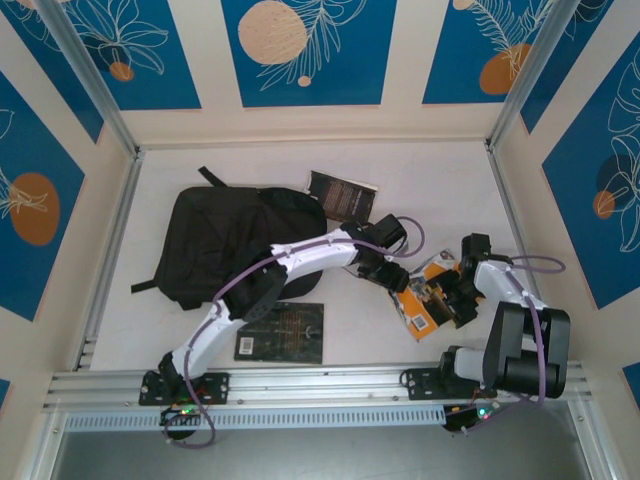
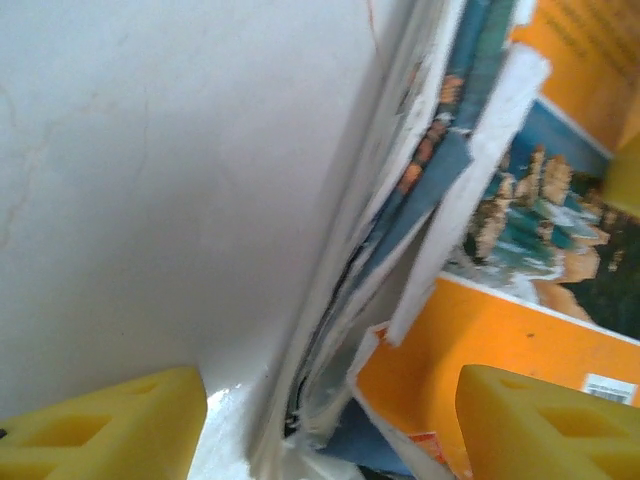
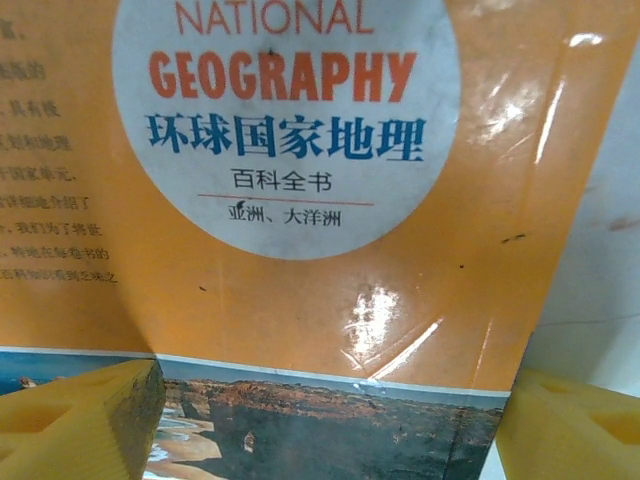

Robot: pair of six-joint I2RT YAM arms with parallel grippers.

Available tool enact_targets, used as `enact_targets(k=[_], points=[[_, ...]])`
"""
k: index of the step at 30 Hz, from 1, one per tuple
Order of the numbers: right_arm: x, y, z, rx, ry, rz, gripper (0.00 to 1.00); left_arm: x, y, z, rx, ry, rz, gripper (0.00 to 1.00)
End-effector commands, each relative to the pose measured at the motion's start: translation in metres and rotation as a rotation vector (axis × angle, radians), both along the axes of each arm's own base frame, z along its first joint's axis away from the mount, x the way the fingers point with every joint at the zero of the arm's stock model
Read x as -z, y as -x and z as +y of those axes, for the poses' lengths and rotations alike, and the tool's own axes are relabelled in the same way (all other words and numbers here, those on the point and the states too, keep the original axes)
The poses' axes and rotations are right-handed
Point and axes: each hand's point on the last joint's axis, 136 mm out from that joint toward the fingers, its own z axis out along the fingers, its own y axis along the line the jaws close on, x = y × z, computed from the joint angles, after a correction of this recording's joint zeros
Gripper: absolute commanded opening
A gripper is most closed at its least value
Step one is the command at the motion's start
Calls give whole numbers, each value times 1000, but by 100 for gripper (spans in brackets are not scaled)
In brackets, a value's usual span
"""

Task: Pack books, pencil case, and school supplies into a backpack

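Left gripper is hovering partly open, its yellow fingers straddling the ragged page edge of the orange book, while the right gripper is gaping across the cover's corner. That book is lying on the white table, right of the backpack.

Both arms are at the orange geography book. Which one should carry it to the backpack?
Left, probably. The left fingers bracket the frayed page edge of the orange book, and the backpack lies on that arm's side. The right fingers straddle a cover corner.
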Motion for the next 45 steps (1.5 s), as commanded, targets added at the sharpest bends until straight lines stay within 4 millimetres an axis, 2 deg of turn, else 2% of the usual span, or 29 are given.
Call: enact_targets(k=[1,8,16,18,19,20,21,24,28,31,35,39,45], points=[[-40,-103,63,-215,-276,-474,83,-8,6,8,5,5,21,65],[-56,-105,79,-316,-265,-514,83,-22,28,10,33,83,92,53],[-71,-109,99,-426,-301,-566,81,-25,68,29,84,130,186,28],[-70,-109,99,-433,-284,-549,81,-27,79,37,105,105,199,29],[-70,-109,97,-428,-273,-541,81,-26,81,43,104,86,203,32],[-68,-108,93,-419,-250,-527,81,-27,82,50,93,63,198,39],[-66,-107,87,-406,-218,-511,81,-28,80,58,80,33,174,46],[-63,-105,77,-388,-166,-487,81,-35,66,83,29,-38,87,56],[-62,-107,73,-384,-147,-486,81,-45,47,106,-23,-94,24,64],[-57,-109,67,-384,-109,-461,80,-52,30,114,-91,-79,-1,64],[-51,-121,58,-431,-1,-436,81,-58,7,104,-179,25,34,61],[-42,-128,57,-500,20,-387,83,-58,-8,87,-230,85,56,57],[-16,-118,55,-518,22,-239,86,-45,-14,69,-248,116,101,56]])
